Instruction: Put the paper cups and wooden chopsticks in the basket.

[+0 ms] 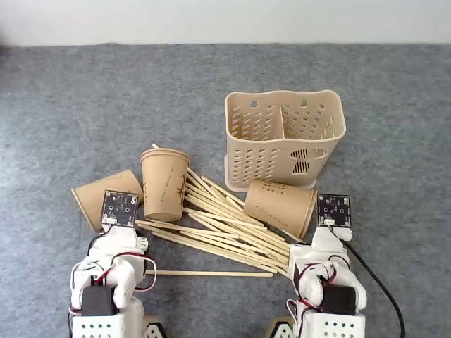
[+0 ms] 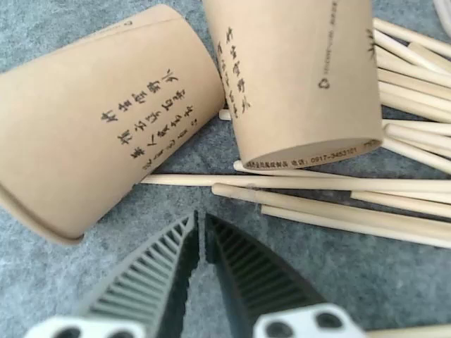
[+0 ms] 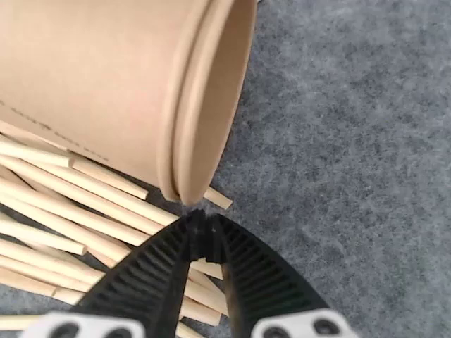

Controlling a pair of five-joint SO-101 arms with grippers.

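Both hands closed, holding nothing.
Your left hand is near a tipped paper cup; your right hand is just beside the rim of a second cup, lying over the chopsticks near the basket.

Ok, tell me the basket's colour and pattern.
Beige basket, its walls perforated with small slots; clearest in the high view.

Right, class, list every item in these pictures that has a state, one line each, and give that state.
chopsticks: loose pile, flat on the table.
left cup: lying on its side.
middle cup: lying on its side.
right cup: on its side, across the chopsticks.
basket: upright, nothing seen inside.
left gripper: shut, empty.
right gripper: shut, empty.
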